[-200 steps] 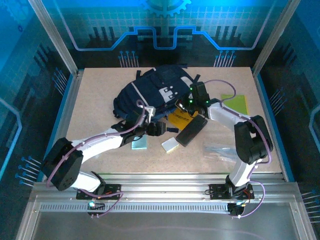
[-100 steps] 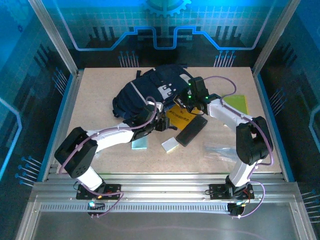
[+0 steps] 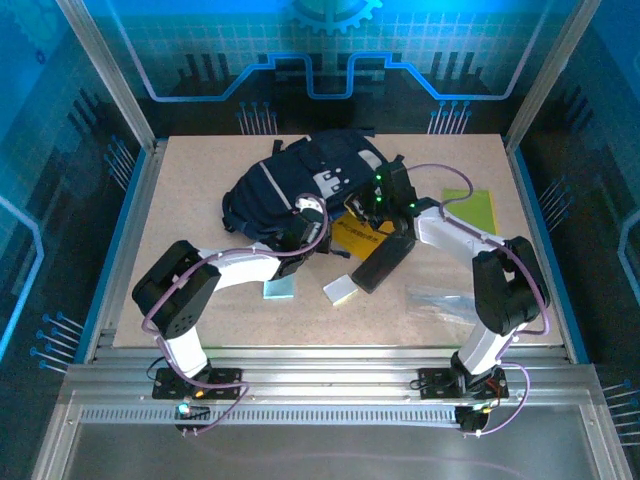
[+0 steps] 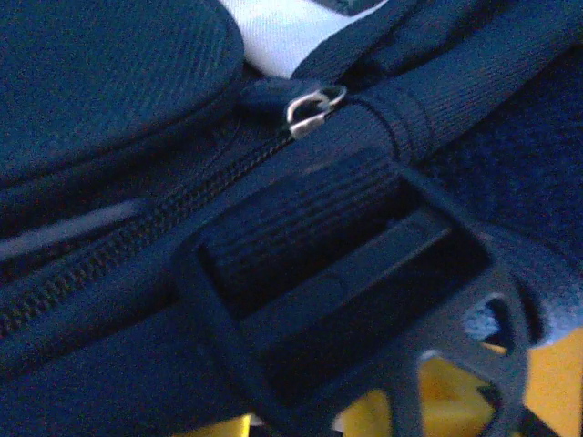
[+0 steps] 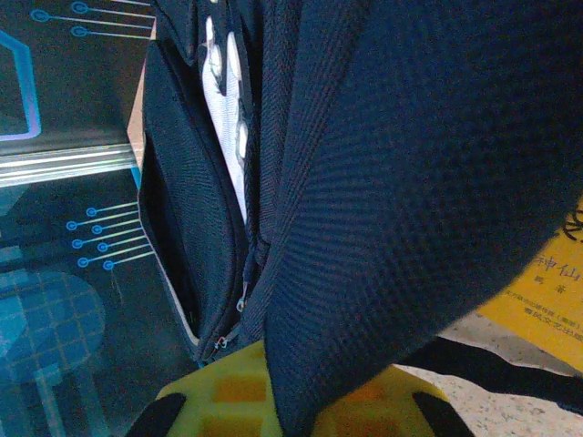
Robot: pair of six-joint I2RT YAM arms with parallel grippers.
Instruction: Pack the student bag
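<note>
The student bag (image 3: 300,180) lies slumped toward the far edge of the table (image 3: 200,200), about midway across. Its near right part overlaps a yellow book (image 3: 362,236), and a black pencil case (image 3: 383,262) lies just nearer than the book. The right gripper (image 3: 383,200) is at the bag's right side, its jaws closed on a fold of navy fabric that runs down between its yellow pads (image 5: 228,401). The left gripper (image 3: 308,232) presses against the bag's near edge. Its wrist view shows a black strap buckle (image 4: 346,273) and a silver zip pull (image 4: 310,107) up close, and its jaws are partly open and closing, but I cannot tell whether they hold anything.
</note>
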